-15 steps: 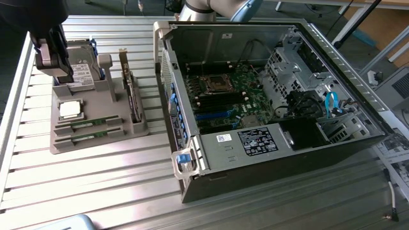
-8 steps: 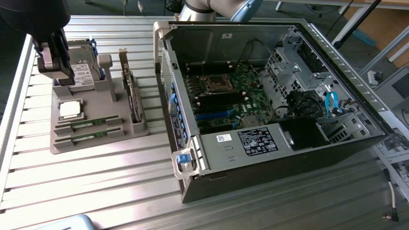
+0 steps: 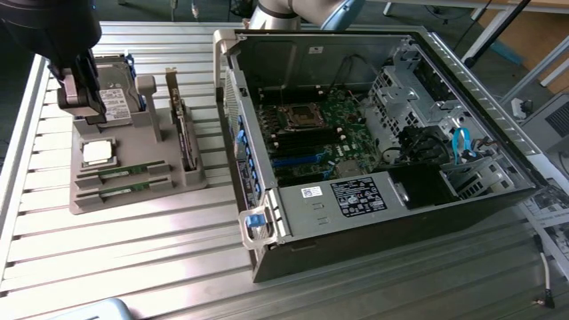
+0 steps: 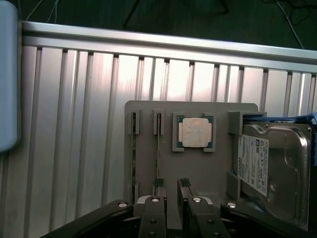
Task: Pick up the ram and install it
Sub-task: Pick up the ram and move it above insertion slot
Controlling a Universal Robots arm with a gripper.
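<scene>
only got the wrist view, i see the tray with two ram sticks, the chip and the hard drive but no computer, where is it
Observer: The computer case lies with its open side up, close beside the tray, on the exterior view's right of it.
Operator: and where do they plug in
Observer: A row of black and blue slots sits next to the processor socket inside the case; they look unfilled.
Operator: anything tall in the way
Observer: A dark expansion card stands upright along the tray's edge nearest the case.
</scene>
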